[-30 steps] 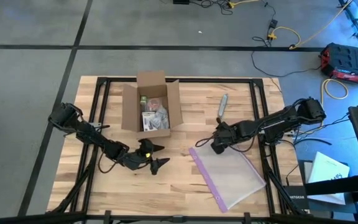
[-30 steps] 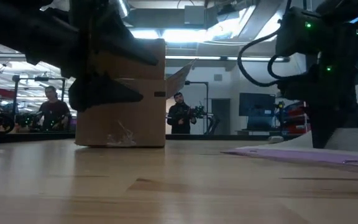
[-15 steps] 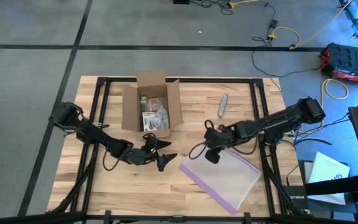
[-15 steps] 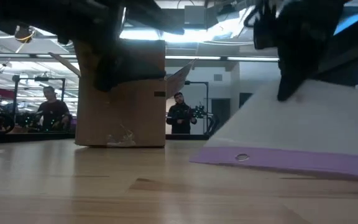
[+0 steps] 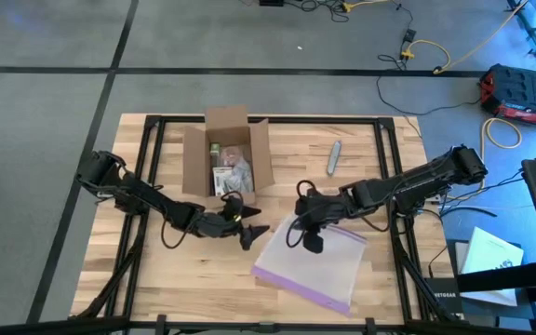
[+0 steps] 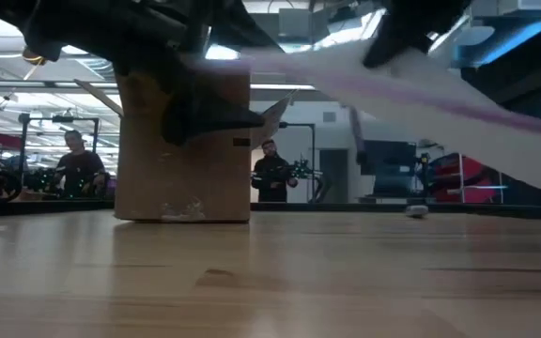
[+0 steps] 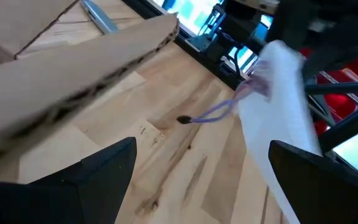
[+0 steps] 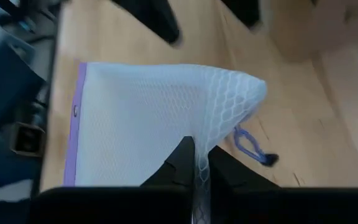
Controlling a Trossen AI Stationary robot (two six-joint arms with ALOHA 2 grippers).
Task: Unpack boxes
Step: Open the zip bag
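Upper centre of the high view: the small brown cardboard box with flaps open [image 5: 226, 160] sits upright on the wooden slatted table [image 5: 147, 270], its small packaged items [image 5: 230, 174] inside, none out yet. Box hasn't moved over the last second

What changed is the translucent mesh-textured plastic bag with a purple zip edge [image 5: 319, 265]: a second ago it lay flat at lower right of the table, now its near corner is pinched and lifted, and the bag has been dragged toward frame centre, closer to the box. Low view shows it airborne, slanting across the upper right, clear of the tabletop

Right gripper [image 5: 307, 233]: jaws finished closing in that second and are now clamped on the bag's edge – right wrist view shows the mesh film squeezed between the two dark fingers [image 8: 184, 163], purple zip edge on the far side, a thin purple pull cord [image 8: 248, 149] dangling

Left gripper [image 5: 246, 230]: jaws wide apart, holding nothing, just below the box's lower edge and pointing at the bag; it has edged right and up above the table, toward the bag

Read: the bag is being presented so the left can take the opposite edge or the mouth. Actual unloading not started

Small grey knife-like tool [image 5: 333, 156] lies untouched right of the box
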